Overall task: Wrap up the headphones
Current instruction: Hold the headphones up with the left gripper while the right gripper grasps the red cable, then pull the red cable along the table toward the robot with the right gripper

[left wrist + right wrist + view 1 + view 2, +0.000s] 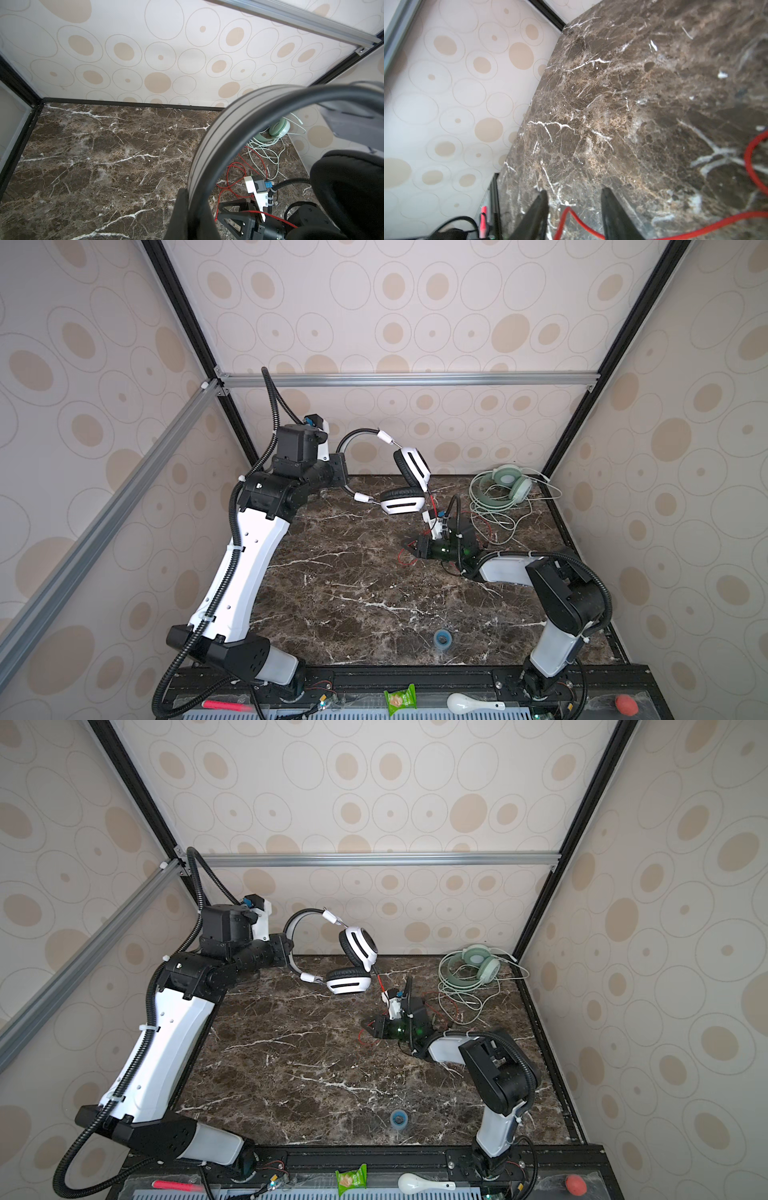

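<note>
My left gripper (341, 472) is shut on the grey headband (207, 145) of the white headphones (403, 500) and holds them up over the back of the table. Their black-padded ear cups hang toward the middle. A thin red cord (432, 502) drops from one cup to the marble and loops under my right gripper (409, 549). In the right wrist view that gripper (574, 192) is open, and a bend of the red cord (571, 216) lies between its fingers without being pinched. The mint green headphones (509, 483) lie at the back right in a loose tangle of pale cord.
A blue tape roll (443, 639) sits near the table's front edge. On the front rail lie a pink marker (226, 704), a green packet (400, 698), a white spoon (461, 702) and a red ball (626, 704). Patterned walls close in three sides.
</note>
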`<state>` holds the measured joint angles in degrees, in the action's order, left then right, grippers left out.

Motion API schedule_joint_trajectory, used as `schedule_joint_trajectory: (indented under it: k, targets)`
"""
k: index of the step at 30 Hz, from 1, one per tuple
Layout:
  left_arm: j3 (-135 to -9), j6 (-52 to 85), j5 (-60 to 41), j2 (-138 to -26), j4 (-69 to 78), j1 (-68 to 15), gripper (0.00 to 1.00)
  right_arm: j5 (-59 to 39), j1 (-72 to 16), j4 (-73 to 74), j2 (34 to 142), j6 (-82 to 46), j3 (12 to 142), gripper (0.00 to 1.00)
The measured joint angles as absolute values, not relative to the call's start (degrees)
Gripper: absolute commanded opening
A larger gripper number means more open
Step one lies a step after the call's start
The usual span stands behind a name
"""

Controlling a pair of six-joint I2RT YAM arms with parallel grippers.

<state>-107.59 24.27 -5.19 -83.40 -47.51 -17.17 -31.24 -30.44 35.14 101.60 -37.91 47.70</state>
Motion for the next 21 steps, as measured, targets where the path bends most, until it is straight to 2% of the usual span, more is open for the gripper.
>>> schedule_joint_trajectory:
  k: [4, 9, 11, 14, 16, 18, 19, 21]
  targets:
    - [-106.2, 24.8, -6.0, -83.0, -47.1, -15.5, 0.0, -31.1, -30.5, 34.9, 101.2, -38.1, 46.5, 0.11]
    - [-104.8, 25.1, -7.2, -83.0, -46.3, -13.5, 0.0, -30.2, -30.5, 30.6, 97.6, -36.3, 43.9, 0.04]
    - [-104.4, 25.1, -7.6, -82.9, -45.8, -12.5, 0.0, -29.5, -30.5, 27.4, 95.0, -34.9, 43.1, 0.04]
    - [-103.6, 25.1, -8.9, -82.8, -44.5, -10.7, 0.0, -28.0, -30.5, 22.2, 90.3, -32.0, 42.5, 0.17]
    - [-103.2, 25.1, -9.4, -82.8, -44.2, -9.9, 0.0, -27.4, -30.5, 19.0, 87.4, -30.0, 42.3, 0.33]
    - [-102.7, 25.1, -9.5, -82.8, -43.9, -9.6, 0.0, -27.2, -30.5, 15.6, 84.9, -27.6, 42.3, 0.6]
    - [-102.3, 25.1, -9.5, -82.6, -43.8, -9.5, 0.0, -27.0, -30.5, 14.3, 84.1, -26.2, 42.4, 0.69]
    - [-101.2, 25.1, -9.5, -82.1, -43.7, -9.4, 0.0, -26.7, -30.5, 10.3, 82.7, -23.4, 42.7, 0.78]
